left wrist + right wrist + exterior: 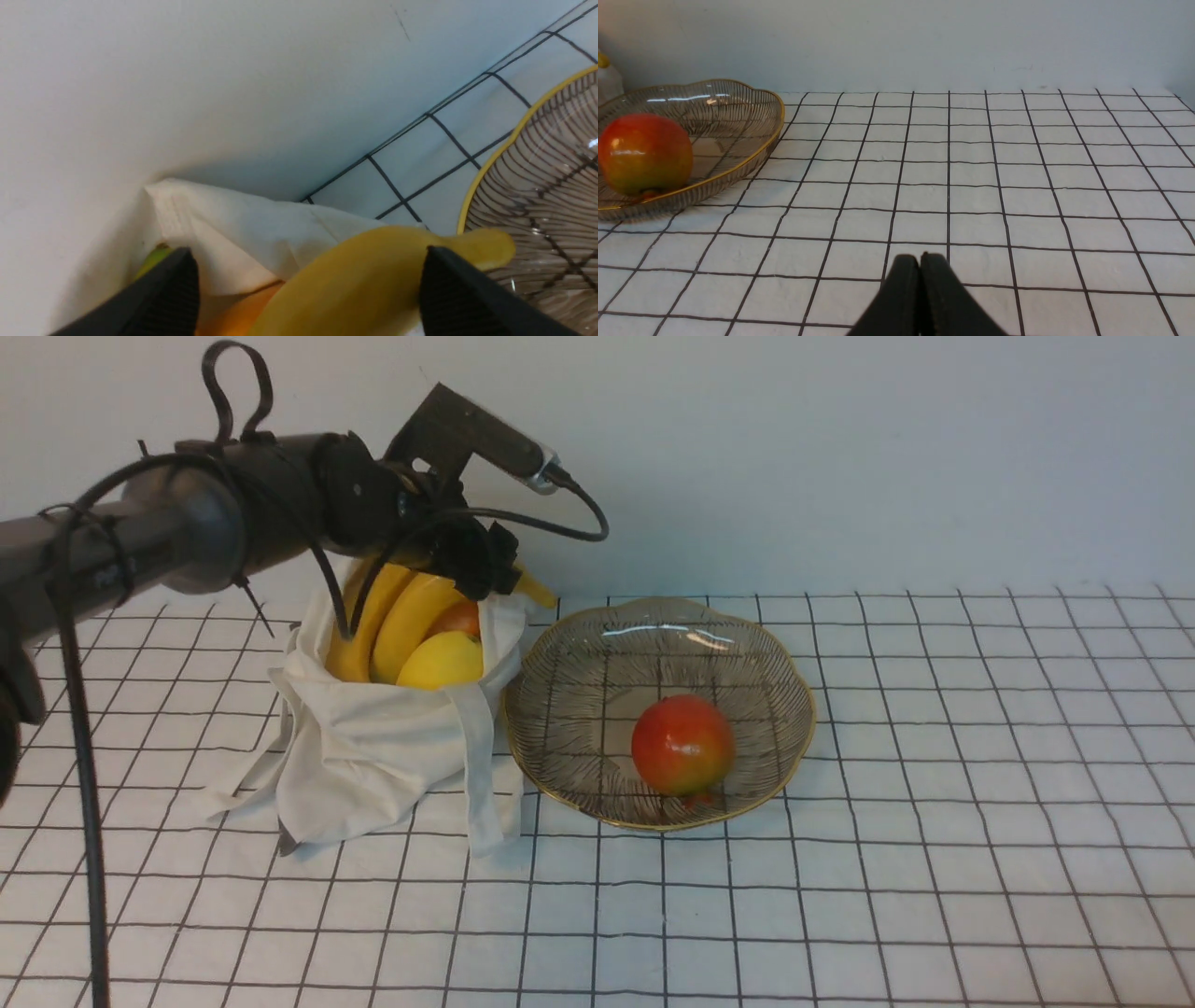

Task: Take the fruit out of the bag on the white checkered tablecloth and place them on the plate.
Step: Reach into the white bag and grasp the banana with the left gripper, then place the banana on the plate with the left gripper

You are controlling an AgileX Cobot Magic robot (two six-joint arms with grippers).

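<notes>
My left pincer [307,254] hangs over the mouth of the off-white cloth bag [373,756], fingers [173,289] spread wide with the tip of a banana [373,261] lying between them. One finger stands clear of the banana, so nothing is gripped.

The bag stands on the checkered tablecloth [934,821] at 9 o'clock of the plate [747,644], just beside its gold rim. Two bananas [401,616] curve up out of the bag's opening. A yellow lemon-like fruit [442,660] sits at 5 o'clock of them, and a reddish fruit [459,616] is half hidden behind it.

A round red-orange fruit [682,745] rests on the plate, toward its 6 o'clock side.

My right pincer [920,259] is closed on nothing, fingers pressed together high over bare tablecloth, well apart from the plate, which lies at its 10 o'clock.
</notes>
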